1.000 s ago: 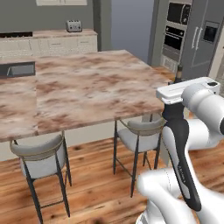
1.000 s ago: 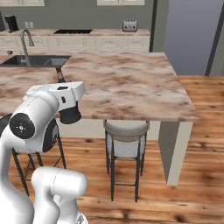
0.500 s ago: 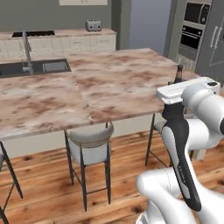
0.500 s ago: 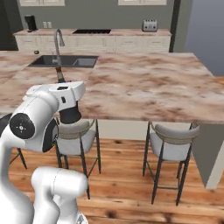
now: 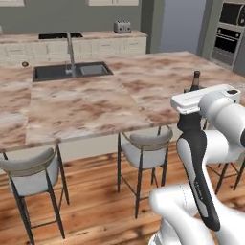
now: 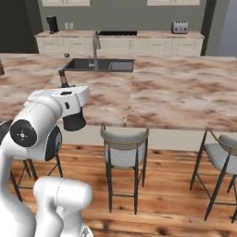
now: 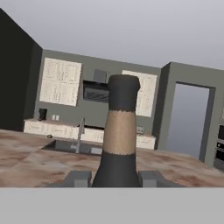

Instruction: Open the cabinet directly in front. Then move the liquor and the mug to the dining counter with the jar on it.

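Hand view shows the fingers clenched on the liquor, carried upright beside the marble desk. Robot should keep the bottle vertical, clear the desk's edge, then set it down near the jar.

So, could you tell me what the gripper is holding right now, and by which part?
The gripper is shut on the liquor bottle, its fingers clamping the dark body just below the neck.

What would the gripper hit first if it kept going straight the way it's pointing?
Apart from the liquor held between the gripper fingers, probably the sink faucet on the dining counter; depth is unclear.
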